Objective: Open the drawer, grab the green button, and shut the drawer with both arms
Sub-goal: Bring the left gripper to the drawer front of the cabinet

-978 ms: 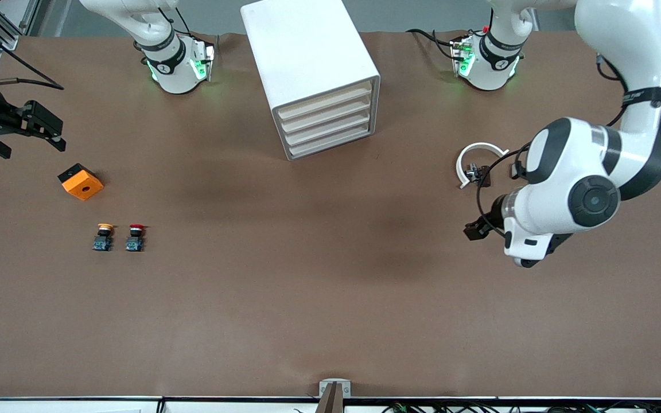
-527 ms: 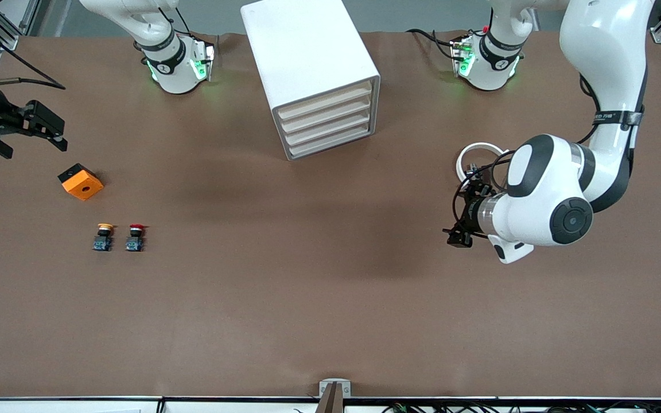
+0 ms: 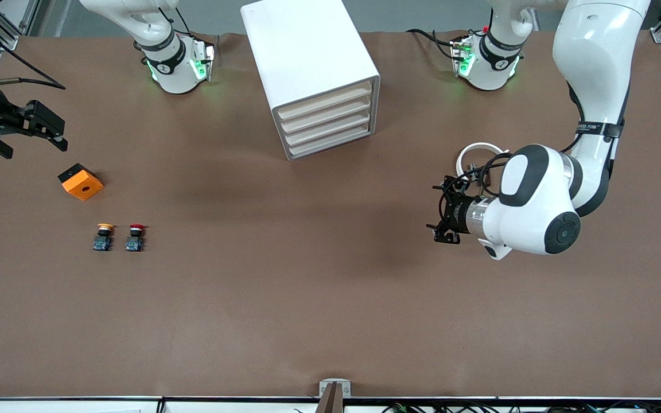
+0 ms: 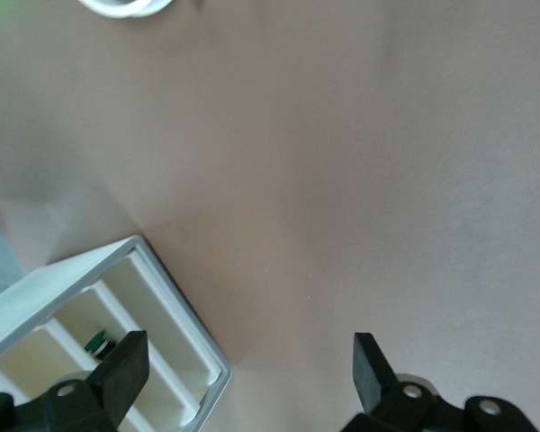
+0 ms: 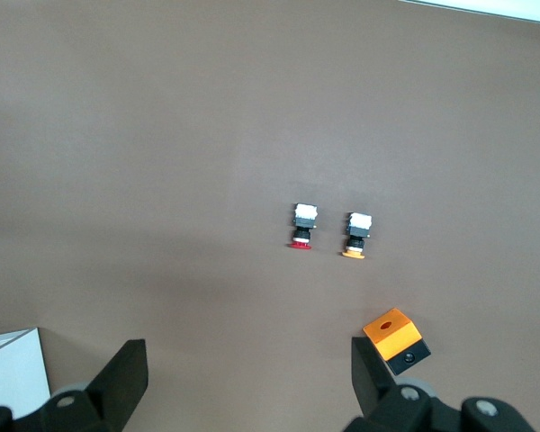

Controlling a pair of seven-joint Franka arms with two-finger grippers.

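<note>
Left gripper (image 3: 444,215) hangs over bare desk (image 3: 307,287) toward the left arm's end, jaws fully apart, holding nothing. Right gripper (image 3: 35,129) waits above the orange block (image 3: 81,182), jaws likewise spread and empty. All four drawers (image 3: 326,120) of the cabinet (image 3: 307,57) sit flush; a green button (image 4: 96,343) shows in a cabinet compartment in the left wrist view.

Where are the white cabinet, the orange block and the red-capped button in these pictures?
White cabinet (image 3: 307,51), front view: on its flat top face.
Orange block (image 3: 81,184), front view: on its orange top, beside the hole.
Red-capped button (image 3: 135,228), front view: on its red cap.
</note>
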